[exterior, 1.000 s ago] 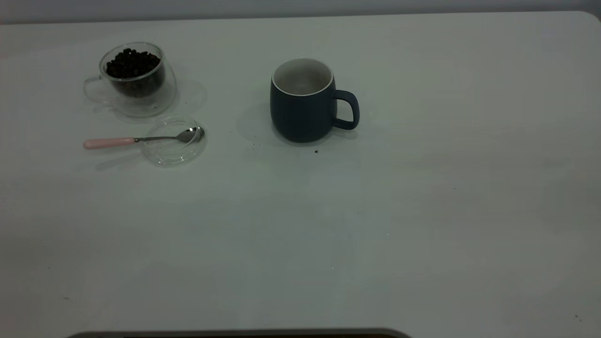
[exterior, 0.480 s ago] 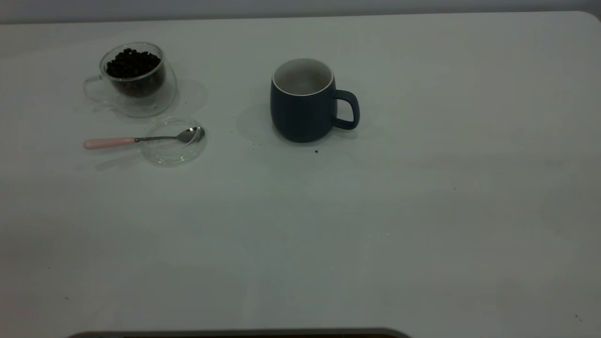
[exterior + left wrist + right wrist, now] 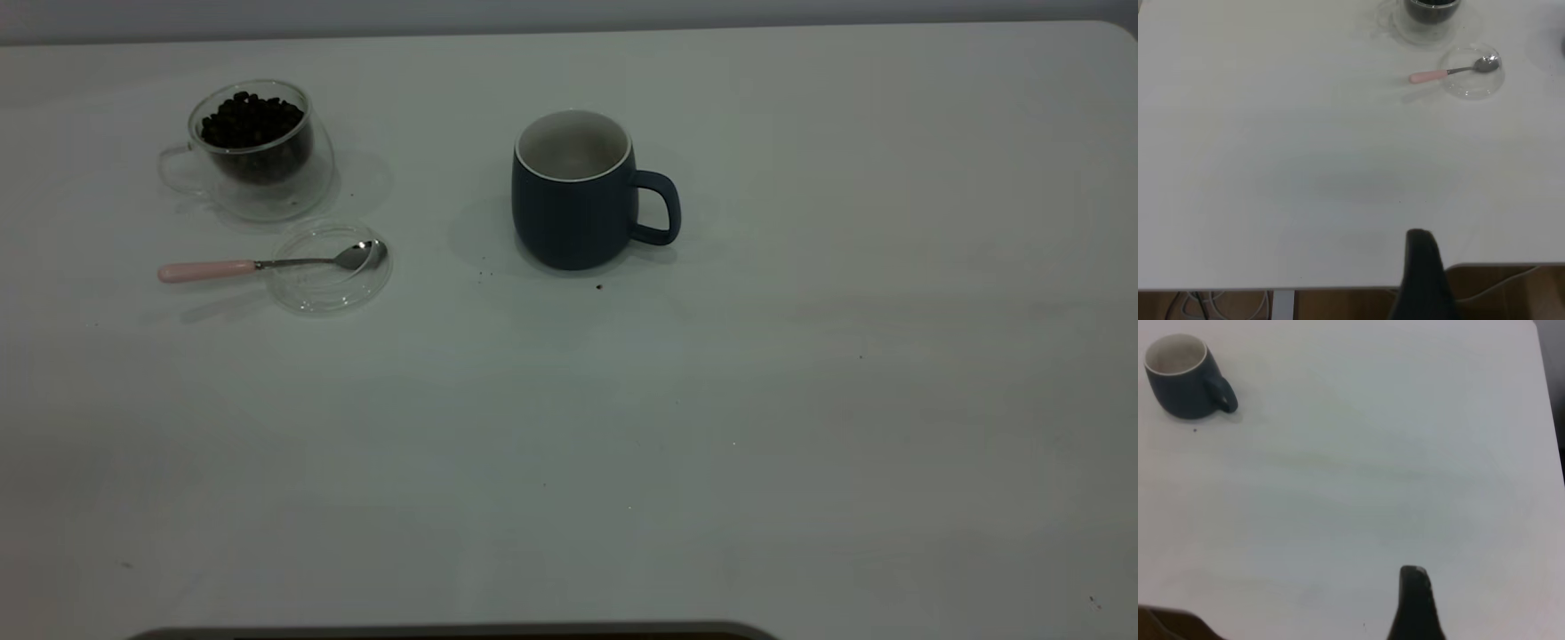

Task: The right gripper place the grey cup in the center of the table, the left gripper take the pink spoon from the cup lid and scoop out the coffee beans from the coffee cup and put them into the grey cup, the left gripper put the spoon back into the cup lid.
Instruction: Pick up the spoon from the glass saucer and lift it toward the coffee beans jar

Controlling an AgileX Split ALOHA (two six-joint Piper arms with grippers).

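The grey cup (image 3: 573, 200) stands upright near the middle of the table (image 3: 711, 444), its handle to the right; it also shows in the right wrist view (image 3: 1183, 380). The coffee cup (image 3: 253, 147) with coffee beans (image 3: 251, 120) stands at the far left. In front of it the pink spoon (image 3: 258, 264) rests with its bowl in the cup lid (image 3: 331, 267) and its handle out to the left. In the left wrist view the spoon (image 3: 1451, 71) and lid (image 3: 1471, 72) lie far off. The left gripper (image 3: 1421, 267) and right gripper (image 3: 1415, 600) hover near the table's near edge, far from everything.
A few dark specks lie on the table in front of the grey cup (image 3: 598, 287). The table's rounded corner is at the far right (image 3: 1116, 31). Neither arm shows in the exterior view.
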